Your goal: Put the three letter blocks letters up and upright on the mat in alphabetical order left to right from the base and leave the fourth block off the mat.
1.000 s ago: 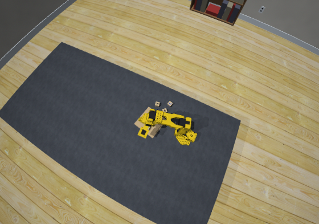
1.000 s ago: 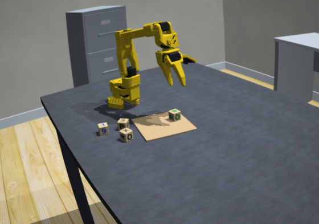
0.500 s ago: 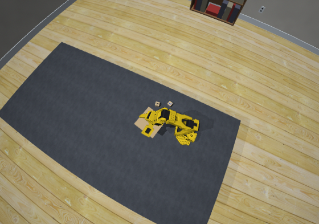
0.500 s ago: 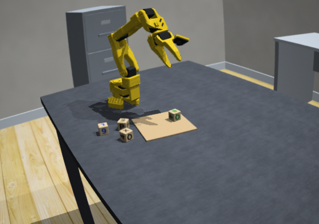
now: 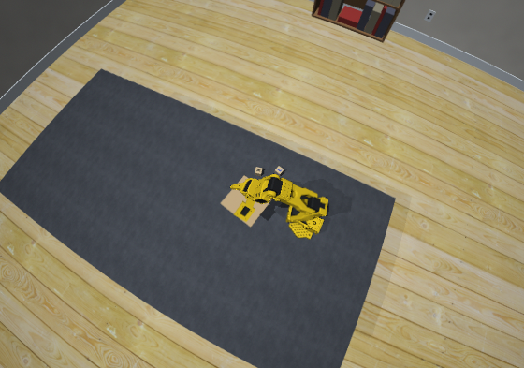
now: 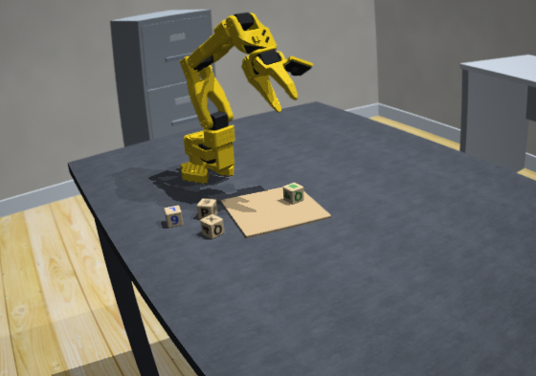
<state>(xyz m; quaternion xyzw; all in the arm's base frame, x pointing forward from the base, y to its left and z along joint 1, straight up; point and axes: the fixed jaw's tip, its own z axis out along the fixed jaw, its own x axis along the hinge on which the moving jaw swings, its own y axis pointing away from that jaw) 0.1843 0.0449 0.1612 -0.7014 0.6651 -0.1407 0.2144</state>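
A tan mat (image 6: 278, 210) lies flat on the dark table in front of my base. One block with green marks (image 6: 293, 192) sits on the mat near its far right corner; my gripper hides it in the overhead view (image 5: 244, 212). Three blocks lie off the mat to its left: one with a blue 9 on its side (image 6: 173, 215), one with a black P on its side (image 6: 207, 208), one with a black O on its side (image 6: 212, 226). My gripper (image 6: 285, 103) hangs high above the table, well above the mat, partly open and empty.
In the overhead view two of the off-mat blocks (image 5: 258, 170) (image 5: 279, 169) show beside my arm, which hides the third. My base (image 6: 211, 158) stands behind the mat. A grey filing cabinet (image 6: 163, 70) and a grey desk (image 6: 500, 108) stand beyond the table.
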